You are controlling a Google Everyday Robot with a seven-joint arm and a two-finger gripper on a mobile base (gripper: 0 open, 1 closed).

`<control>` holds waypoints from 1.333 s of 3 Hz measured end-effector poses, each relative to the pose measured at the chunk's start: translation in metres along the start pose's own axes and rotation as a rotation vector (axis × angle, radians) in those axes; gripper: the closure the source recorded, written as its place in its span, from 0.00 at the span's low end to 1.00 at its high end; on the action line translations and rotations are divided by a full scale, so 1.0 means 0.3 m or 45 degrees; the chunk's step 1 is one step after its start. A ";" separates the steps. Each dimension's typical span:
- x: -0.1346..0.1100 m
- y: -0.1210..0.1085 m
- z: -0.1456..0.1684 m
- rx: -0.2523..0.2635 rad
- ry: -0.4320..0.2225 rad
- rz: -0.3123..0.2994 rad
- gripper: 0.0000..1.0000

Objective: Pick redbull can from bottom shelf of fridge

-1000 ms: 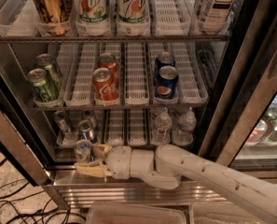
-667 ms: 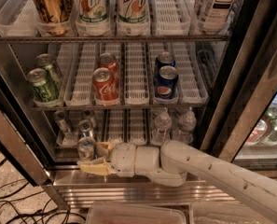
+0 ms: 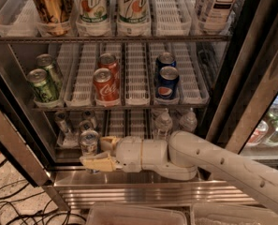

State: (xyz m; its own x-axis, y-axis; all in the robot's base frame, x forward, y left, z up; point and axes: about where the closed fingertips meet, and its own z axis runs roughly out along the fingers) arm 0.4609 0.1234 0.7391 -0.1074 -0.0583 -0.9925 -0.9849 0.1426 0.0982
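The fridge (image 3: 251,55) stands open before me. On its bottom shelf (image 3: 129,123) several slim redbull cans stand at the left. The front redbull can (image 3: 89,139) sits between the two beige fingers of my gripper (image 3: 92,152), one finger (image 3: 108,142) behind it and one (image 3: 98,163) in front and below. The fingers are closed on this can near the shelf's front edge. Two more redbull cans (image 3: 62,120) (image 3: 85,124) stand behind it. My white arm (image 3: 208,158) reaches in from the lower right.
Water bottles (image 3: 163,123) stand on the bottom shelf's right. The middle shelf holds green cans (image 3: 42,84), Coke cans (image 3: 106,84) and Pepsi cans (image 3: 167,82). The top shelf holds 7UP cans (image 3: 131,6). The steel sill (image 3: 143,186) runs below; cables (image 3: 17,200) lie on the floor at left.
The gripper and the front redbull can have moved together, slightly up and to the right. The other cans have not moved.
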 end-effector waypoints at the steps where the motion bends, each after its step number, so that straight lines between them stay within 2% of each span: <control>1: -0.076 0.013 -0.024 0.010 0.030 0.006 1.00; 3: -0.237 0.041 -0.068 0.010 0.067 -0.007 1.00; 4: -0.382 0.090 -0.112 0.042 0.104 -0.041 1.00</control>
State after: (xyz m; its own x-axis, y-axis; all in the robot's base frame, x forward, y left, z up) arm 0.4421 0.1007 0.8578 -0.0877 -0.1437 -0.9857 -0.9832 0.1718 0.0624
